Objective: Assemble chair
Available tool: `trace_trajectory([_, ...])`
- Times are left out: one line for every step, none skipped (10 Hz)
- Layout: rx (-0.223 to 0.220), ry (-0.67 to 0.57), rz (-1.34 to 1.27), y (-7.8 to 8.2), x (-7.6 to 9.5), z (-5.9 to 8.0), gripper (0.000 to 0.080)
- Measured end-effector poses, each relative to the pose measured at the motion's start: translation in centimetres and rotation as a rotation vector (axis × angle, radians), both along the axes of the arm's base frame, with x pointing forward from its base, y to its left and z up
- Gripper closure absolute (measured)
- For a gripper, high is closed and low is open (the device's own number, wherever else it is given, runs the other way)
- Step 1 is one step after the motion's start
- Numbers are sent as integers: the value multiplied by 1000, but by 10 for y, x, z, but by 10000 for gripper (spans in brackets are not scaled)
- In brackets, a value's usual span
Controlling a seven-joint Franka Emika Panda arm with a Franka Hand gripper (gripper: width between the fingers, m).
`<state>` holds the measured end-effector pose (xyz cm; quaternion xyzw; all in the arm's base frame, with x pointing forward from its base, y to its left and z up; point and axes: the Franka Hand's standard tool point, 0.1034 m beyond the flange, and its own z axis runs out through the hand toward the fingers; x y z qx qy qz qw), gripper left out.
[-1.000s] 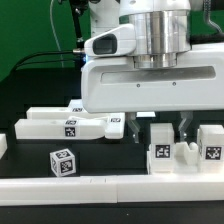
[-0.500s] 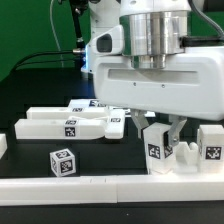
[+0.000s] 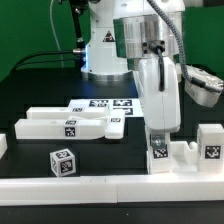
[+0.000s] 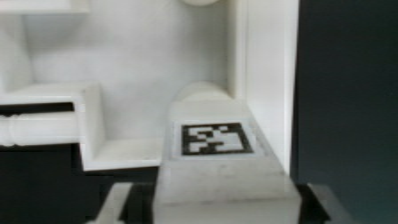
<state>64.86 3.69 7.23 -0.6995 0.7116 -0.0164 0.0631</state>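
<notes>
Robot fingers straddling an upright chunky white plastic chair piece with a square tag, on the black worktop, gripping it, long white tagged slab well apart

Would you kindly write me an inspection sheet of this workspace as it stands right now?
Surface: black table, with a white rail along its front edge.
Job's things: long slab, tagged cube, upright piece under the gripper, tagged block.
Clutter: marker board lying flat behind the slab.
Grippers: gripper straddles the upright piece, one finger on either side; it is gripping it.
Cables: black cables loop over the robot arm.
Surroundings: green backdrop.
</notes>
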Motion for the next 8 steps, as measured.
trace_trajectory([-2,-1,17,0,0,0,434])
trace_trajectory([-2,-1,17,0,0,0,297])
trace_trajectory([-3,-3,27,1,0,0,182])
trace_trajectory([-31,-33,219,4,3,2,159])
trace_trajectory([-57,-69,453,13,7,5,159])
trace_trajectory([-84,-119,614,13,10,6,152])
trace_trajectory([-90,-113,644,11,9,4,152])
trace_trajectory([-99,-115,693,11,9,4,150])
